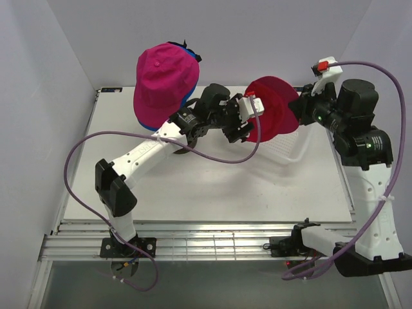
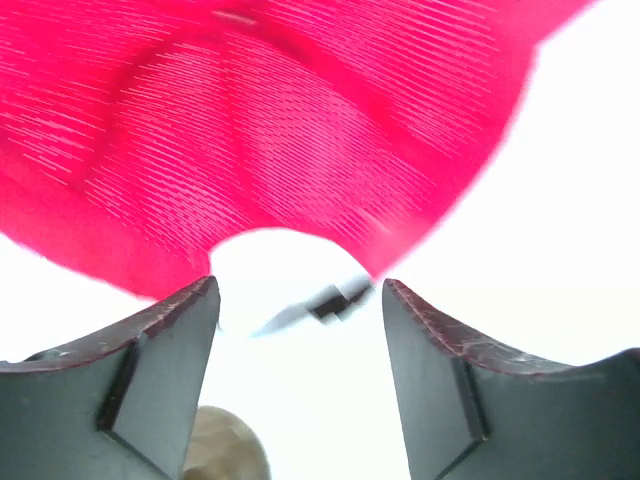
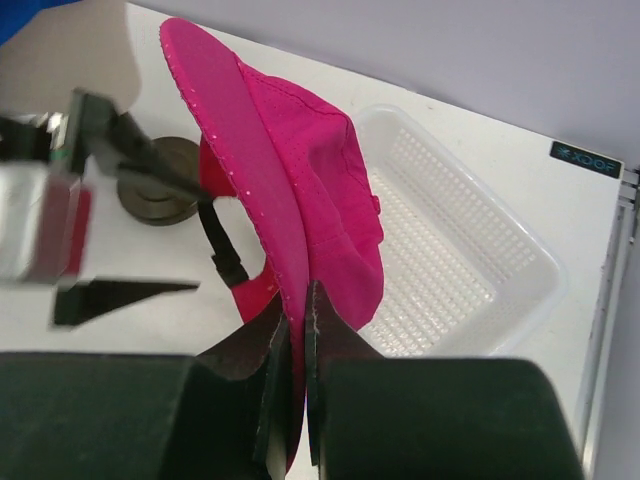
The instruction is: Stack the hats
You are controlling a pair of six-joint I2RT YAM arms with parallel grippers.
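One magenta hat point(image 1: 161, 74) sits on top of the blue hat point(image 1: 187, 56) on the mannequin head at the back left. My right gripper point(image 1: 298, 111) is shut on the second magenta hat point(image 1: 273, 106) and holds it in the air over the middle of the table. In the right wrist view its fingers point(image 3: 303, 330) pinch the brim edge of this hat point(image 3: 310, 170), which hangs on edge. My left gripper point(image 1: 252, 122) is open just left of the held hat. In the left wrist view the magenta fabric point(image 2: 300, 130) fills the space above its open gripper point(image 2: 300, 300), not between the jaws.
A white mesh basket point(image 1: 309, 149) lies on the table under and right of the held hat, also in the right wrist view point(image 3: 470, 250). The dark round stand point(image 3: 155, 190) of the mannequin head is at the left. White walls close the sides and back.
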